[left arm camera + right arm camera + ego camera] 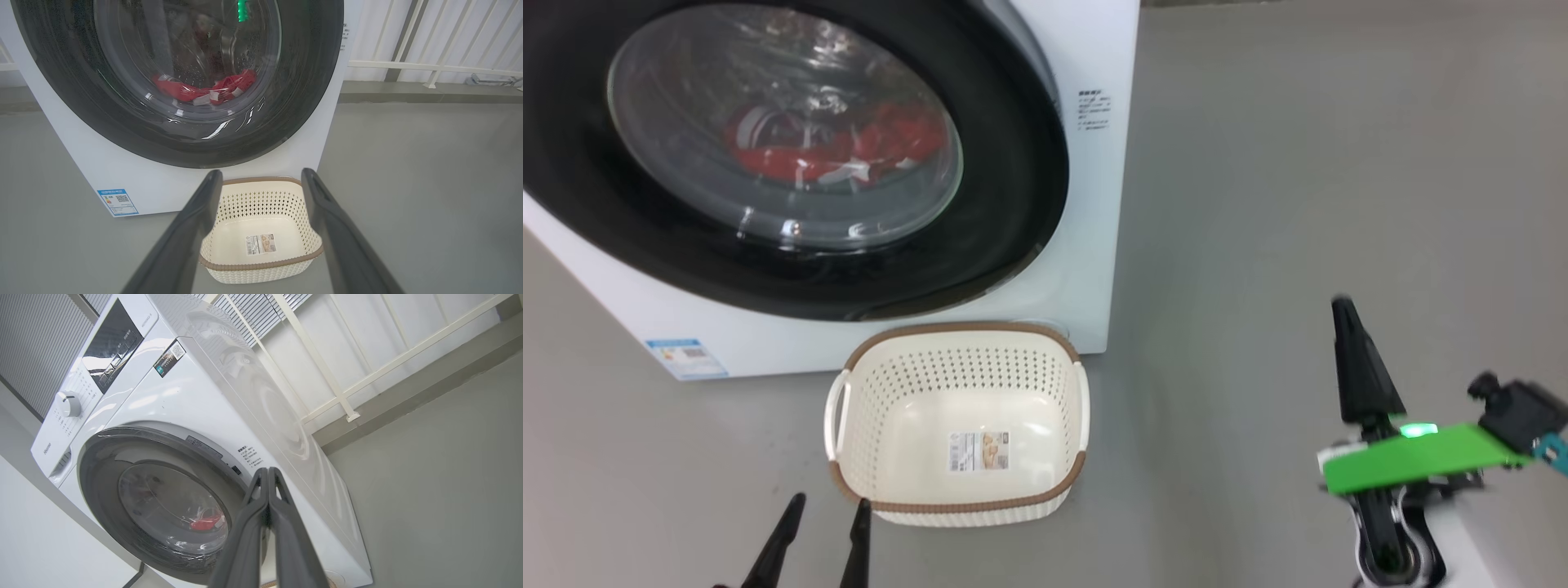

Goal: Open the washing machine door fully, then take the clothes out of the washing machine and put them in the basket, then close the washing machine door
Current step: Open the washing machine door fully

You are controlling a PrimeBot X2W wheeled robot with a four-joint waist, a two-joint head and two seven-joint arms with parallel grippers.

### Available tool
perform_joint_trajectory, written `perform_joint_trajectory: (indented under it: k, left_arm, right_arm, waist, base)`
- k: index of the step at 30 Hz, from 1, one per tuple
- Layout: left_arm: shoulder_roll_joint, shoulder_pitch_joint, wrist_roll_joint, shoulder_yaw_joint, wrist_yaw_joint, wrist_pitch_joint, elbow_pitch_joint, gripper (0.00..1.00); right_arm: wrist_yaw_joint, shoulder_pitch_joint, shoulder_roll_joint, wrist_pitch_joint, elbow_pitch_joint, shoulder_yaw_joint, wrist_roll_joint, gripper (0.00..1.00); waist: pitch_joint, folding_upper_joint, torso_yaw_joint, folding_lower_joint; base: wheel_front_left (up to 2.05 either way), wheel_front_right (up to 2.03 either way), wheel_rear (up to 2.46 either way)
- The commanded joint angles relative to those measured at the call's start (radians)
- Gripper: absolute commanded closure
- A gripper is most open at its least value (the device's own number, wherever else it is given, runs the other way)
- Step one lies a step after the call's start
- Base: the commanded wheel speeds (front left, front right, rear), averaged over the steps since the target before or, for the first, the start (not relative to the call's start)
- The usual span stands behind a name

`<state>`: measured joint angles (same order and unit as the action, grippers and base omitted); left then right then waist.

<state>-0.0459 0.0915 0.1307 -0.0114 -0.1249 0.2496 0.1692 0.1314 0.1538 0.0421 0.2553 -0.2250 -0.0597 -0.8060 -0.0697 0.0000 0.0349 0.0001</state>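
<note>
Nothing is done yet: the door (1013, 204) is shut, the clothes (849, 151) lie in the washer (1086, 286) behind its glass, the basket (964, 329) sits empty just before it, the left gripper (829, 501) gapes empty, and the right gripper (1342, 309) is pinched closed on nothing.

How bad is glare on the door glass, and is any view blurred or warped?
Head view: white glare streaks the washing machine door glass, but the red clothes show through. Left wrist view: a green light reflects on the glass. Right wrist view: tilted, sheen on the washing machine side.
</note>
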Motion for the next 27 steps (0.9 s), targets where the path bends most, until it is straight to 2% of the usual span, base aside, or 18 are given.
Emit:
perform_joint_trajectory:
  k: [1,8,12,16,17,22,27]
  left_arm:
    - [-0.005,-0.047,0.014,0.018,-0.006,0.012,-0.024,0.0]
    - [-0.004,-0.101,0.047,-0.017,-0.006,0.012,-0.024,0.0]
    - [-0.004,-0.138,0.055,-0.042,-0.006,0.012,-0.019,0.0]
    - [-0.004,-0.177,0.066,-0.059,-0.006,0.012,-0.015,0.0]
    - [-0.004,-0.177,0.066,-0.059,-0.006,0.012,-0.015,0.0]
    - [-0.004,-0.222,0.083,-0.08,-0.006,0.012,-0.01,0.0]
    - [-0.004,-0.26,0.098,-0.099,-0.006,0.012,-0.005,0.0]
  right_arm:
    - [-0.001,0.073,0.008,0.006,0.024,-0.041,-0.047,1.0]
    - [-0.001,0.251,0.011,0.006,0.012,-0.091,-0.19,1.0]
    - [-0.001,0.357,0.058,0.006,0.0,-0.155,-0.272,1.0]
    - [-0.001,0.464,0.113,-0.004,-0.005,-0.217,-0.401,1.0]
    - [-0.001,0.464,0.113,-0.004,-0.005,-0.217,-0.401,1.0]
    - [-0.001,0.584,0.189,-0.082,0.002,-0.266,-0.557,1.0]
    - [-0.001,0.683,0.244,-0.222,-0.004,-0.283,-0.704,1.0]
  waist:
    - [-0.027,0.0,0.026,0.0]
    - [-0.104,0.0,0.082,0.0]
    - [-0.154,0.0,0.116,0.0]
    - [-0.207,0.0,0.149,0.0]
    - [-0.207,0.0,0.149,0.0]
    - [-0.27,0.0,0.186,0.0]
    - [-0.321,0.0,0.211,0.0]
  base:
    - [0.0,0.0,0.0]
    - [0.0,0.0,0.0]
    - [0.0,0.0,0.0]
    - [0.0,0.0,0.0]
    - [0.0,0.0,0.0]
    - [0.0,0.0,0.0]
    - [0.0,0.0,0.0]
